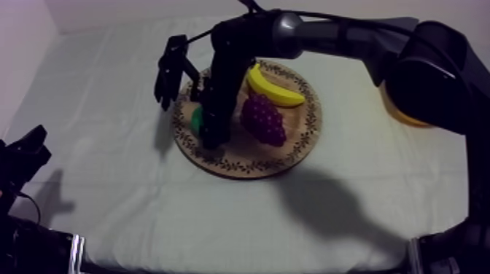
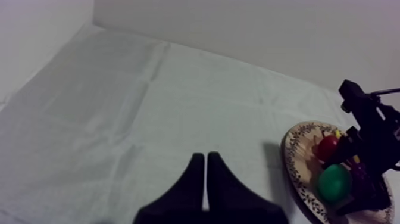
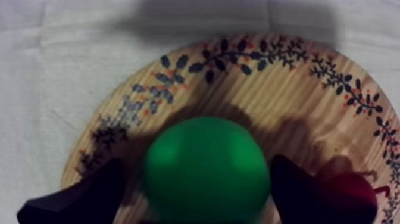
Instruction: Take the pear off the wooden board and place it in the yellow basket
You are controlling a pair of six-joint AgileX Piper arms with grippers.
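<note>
**A:** Where's the pear (image 3: 205, 170) just now?

**B:** It's on the wooden board (image 1: 248, 169), toward the left side, resting on the wood. The right gripper (image 1: 210, 137) stands over it with its 2 fingers (image 3: 89, 196) spread wide, 1 on each side. As far as I can see, neither is touching it.

**A:** Why straddle it like that?

**B:** I'd guess so the squeeze lands across the widest, roundest part. It looks smooth, so an off-centre pinch could make it squirt out. The small red fruit (image 3: 351, 190) sits just beside the pear, close to 1 finger, and a crooked close might knock it. The banana (image 1: 273, 89) and the grapes (image 1: 264, 118) lie further right on the board, away from the fingers.

**A:** And the other arm?

**B:** The left gripper (image 2: 205, 173) is at the near left of the table. Its fingers are pressed together in a narrow wedge, holding nothing, well apart from the board. It's probably parked there to keep out of the way.

**A:** Where's the basket?

**B:** The yellow basket (image 1: 397, 109) is at the far right, half hidden behind the right arm. Closing on the pear, lifting it and carrying it right are all not yet done.
</note>
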